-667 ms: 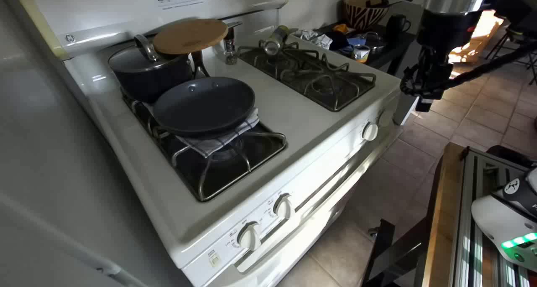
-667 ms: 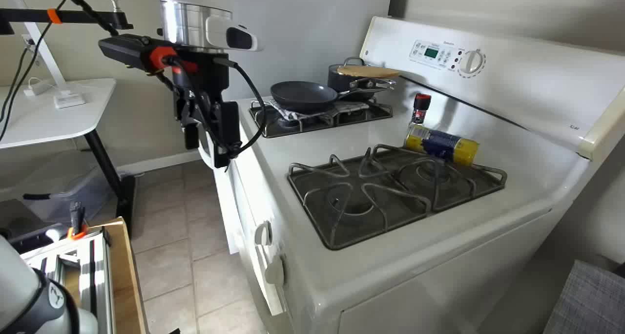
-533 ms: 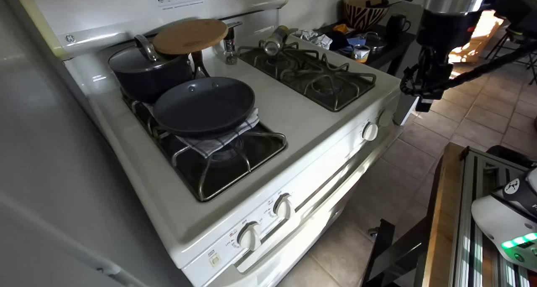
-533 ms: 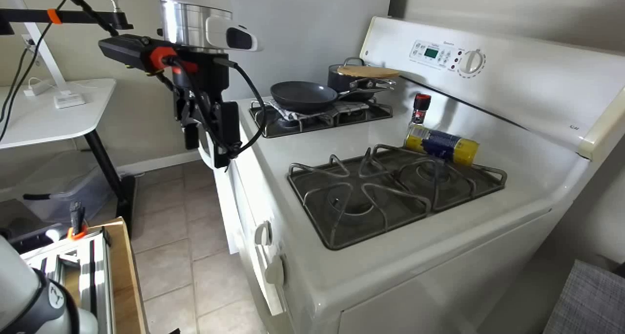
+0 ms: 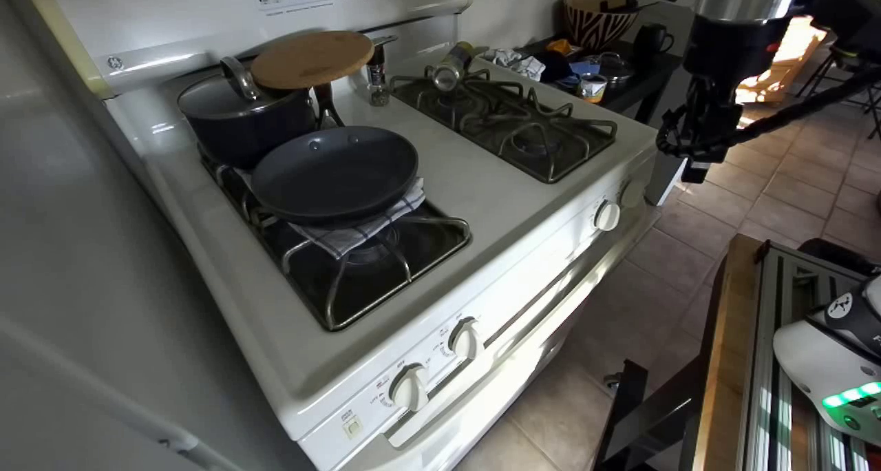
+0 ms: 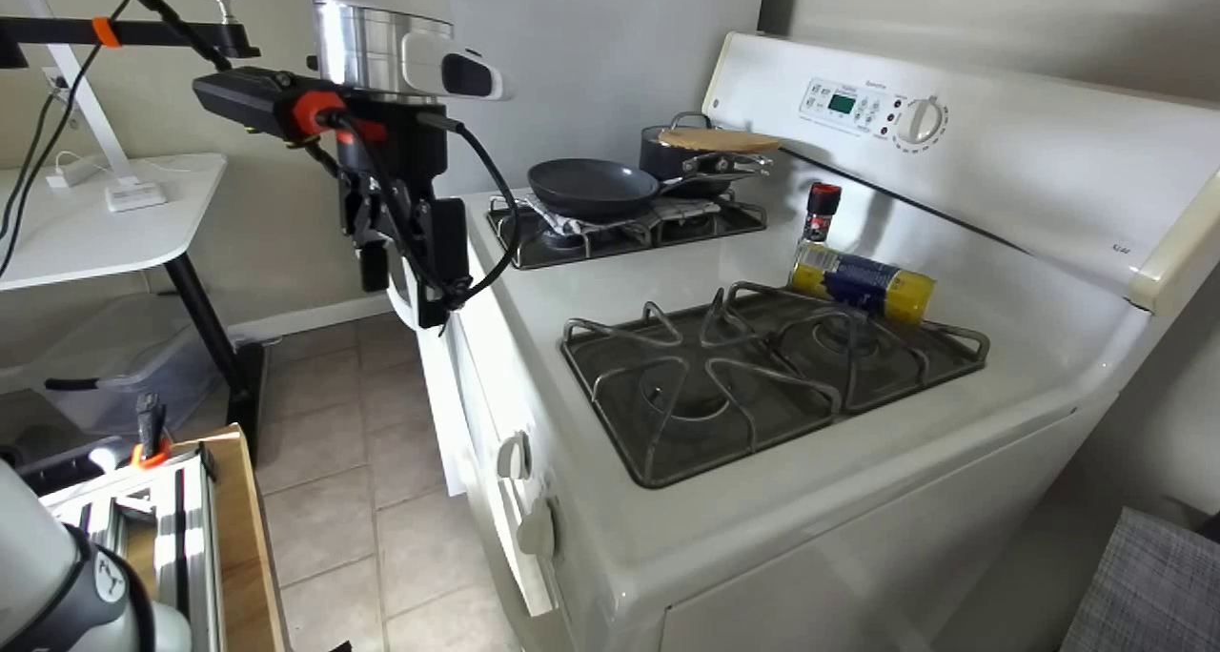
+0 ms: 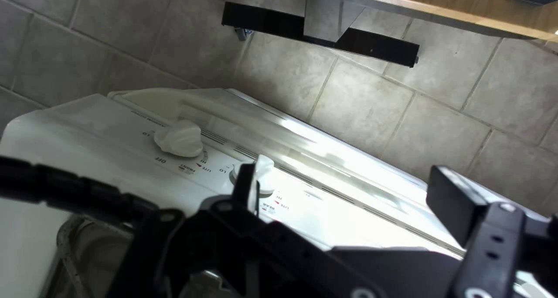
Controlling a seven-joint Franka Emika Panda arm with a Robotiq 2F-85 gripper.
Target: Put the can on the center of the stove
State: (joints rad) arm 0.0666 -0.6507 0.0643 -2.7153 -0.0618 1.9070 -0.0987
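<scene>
Can (image 6: 863, 282) lies with long axis roughly level, silvery end (image 5: 447, 80) toward frying pan (image 5: 335, 175).

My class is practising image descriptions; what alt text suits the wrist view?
Open, empty black gripper in the lower foreground; behind it, the front of a white stove with white knobs. Tiled floor shows beyond, and part of a burner grate at lower left.
</scene>
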